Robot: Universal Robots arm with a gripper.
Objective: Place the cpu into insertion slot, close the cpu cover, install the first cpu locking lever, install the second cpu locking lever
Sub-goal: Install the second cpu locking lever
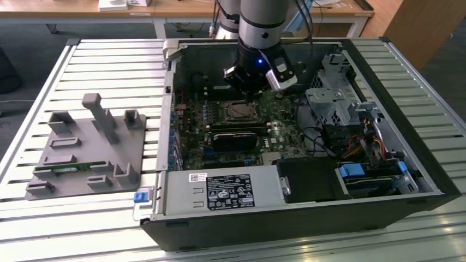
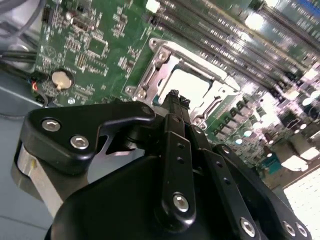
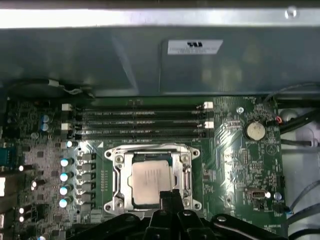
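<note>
First wrist view shows the cpu (image 3: 153, 182) seated in the insertion slot (image 3: 116, 161), cpu cover (image 3: 187, 176) framing it. End effector (image 3: 169, 196) hangs at the chip's six o'clock edge, fingers pinched together, grasping nothing.

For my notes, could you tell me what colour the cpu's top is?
Pale silver-grey cpu, clearest in the first wrist view.

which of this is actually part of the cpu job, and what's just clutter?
Job:
- cpu, seated in the socket
- insertion slot
- cpu cover, down around the chip
- hand, right above the cpu's edge

Clutter:
- grey fixture plate outside the case
- black card
- power supply
- memory slots
- coin cell
</note>
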